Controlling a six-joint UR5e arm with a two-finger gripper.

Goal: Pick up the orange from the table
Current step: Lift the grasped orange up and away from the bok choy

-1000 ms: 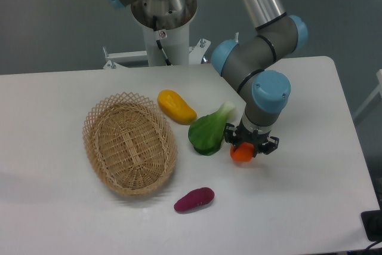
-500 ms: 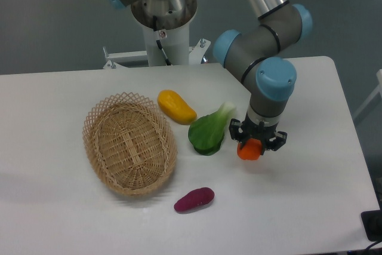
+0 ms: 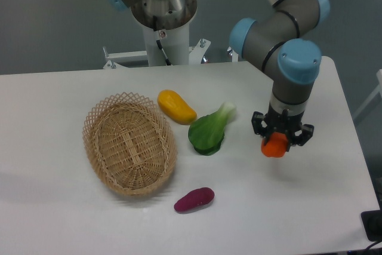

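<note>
Orange-red and round, the orange [image 3: 274, 146] is sitting clamped between the fingers of the gripper [image 3: 279, 143] at the right of the frame, hanging over the white table [image 3: 71, 219]. It is looking lifted clear of the surface (a faint shadow below hints at a gap, though the height is hard to judge), so the pick appears essentially done, with only a secure hold to maintain. The arm is reaching down from the upper right, its wrist pointing straight down. Left of centre are lying a leafy green [image 3: 209, 131], a yellow fruit [image 3: 176, 106], a wicker basket [image 3: 129, 143] and a purple vegetable [image 3: 194, 199].
</note>
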